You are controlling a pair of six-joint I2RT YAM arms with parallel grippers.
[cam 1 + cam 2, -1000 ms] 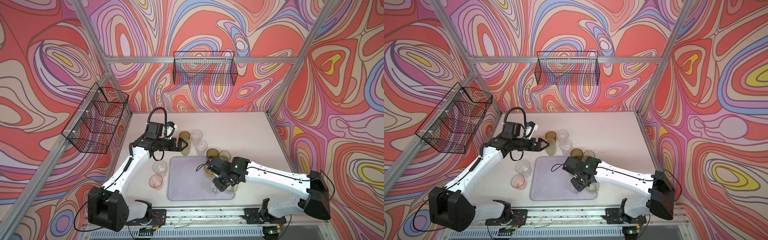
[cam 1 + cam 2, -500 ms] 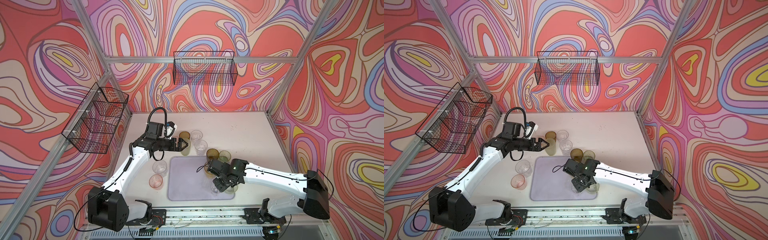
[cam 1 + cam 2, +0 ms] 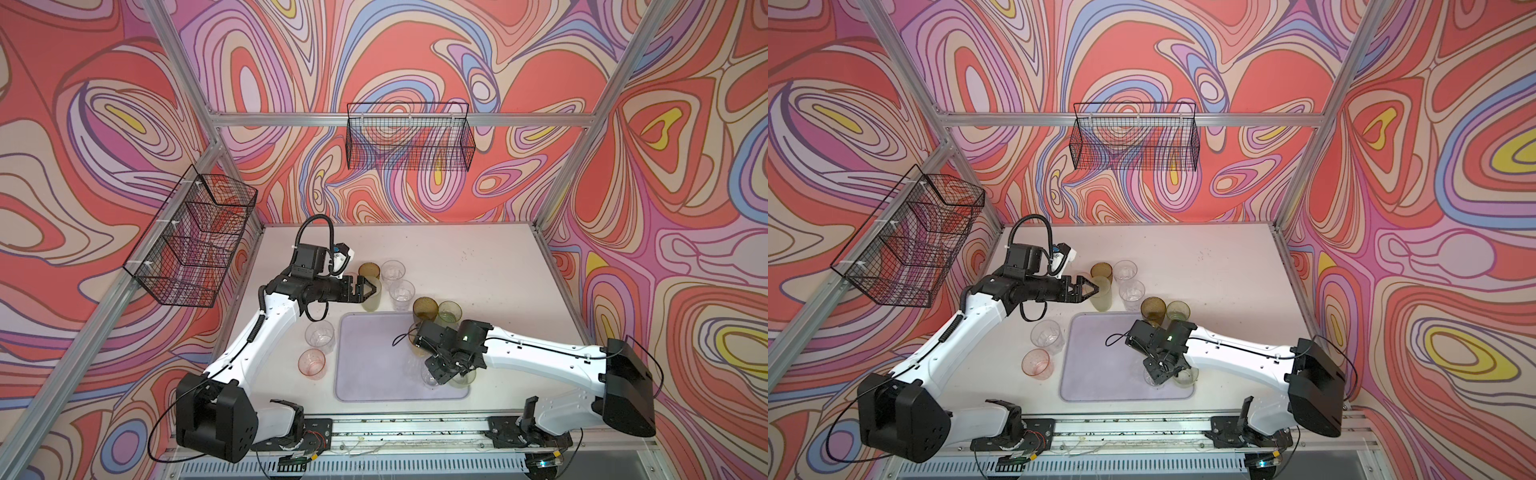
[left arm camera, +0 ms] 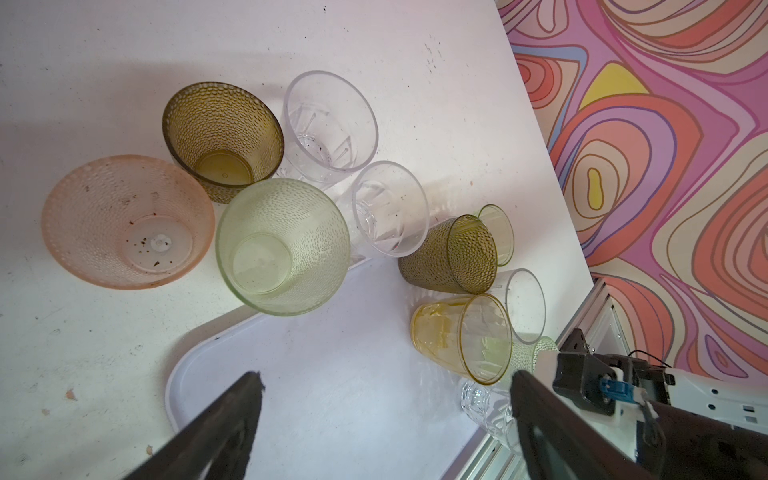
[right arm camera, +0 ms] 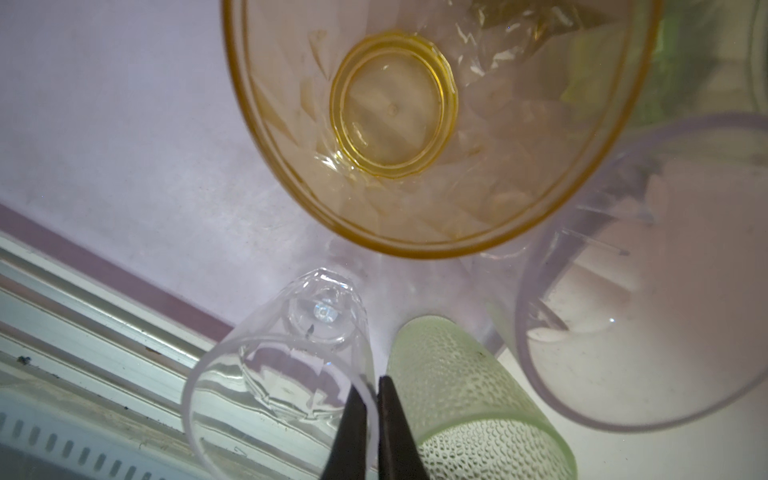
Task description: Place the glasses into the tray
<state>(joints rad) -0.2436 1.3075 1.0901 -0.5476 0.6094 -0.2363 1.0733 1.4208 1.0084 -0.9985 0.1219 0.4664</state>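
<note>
The lilac tray (image 3: 365, 374) (image 3: 1096, 374) (image 4: 332, 374) lies at the table's front middle. My right gripper (image 3: 440, 372) (image 3: 1160, 374) (image 5: 372, 390) is shut on the rim of a clear faceted glass (image 5: 282, 374) (image 3: 430, 377) over the tray's front right corner. Beside it stand a pale green glass (image 5: 469, 395) (image 3: 463, 379) and an amber-yellow glass (image 5: 415, 124) (image 4: 457, 336). My left gripper (image 3: 368, 289) (image 3: 1094, 287) (image 4: 385, 378) is open beside a tall pale green glass (image 3: 371, 301) (image 4: 282, 249) at the tray's far left corner, holding nothing.
Behind the tray stand an olive-brown glass (image 3: 368, 270), two clear glasses (image 3: 392, 270) (image 3: 402, 293), another olive-brown glass (image 3: 425, 309) and a green glass (image 3: 449, 312). Left of the tray are a clear glass (image 3: 319, 336) and a pink glass (image 3: 311, 363). Wire baskets (image 3: 409, 141) hang on the walls.
The right arm has shifted slightly to the left, still gripping the clear glass. The left arm has not moved.
</note>
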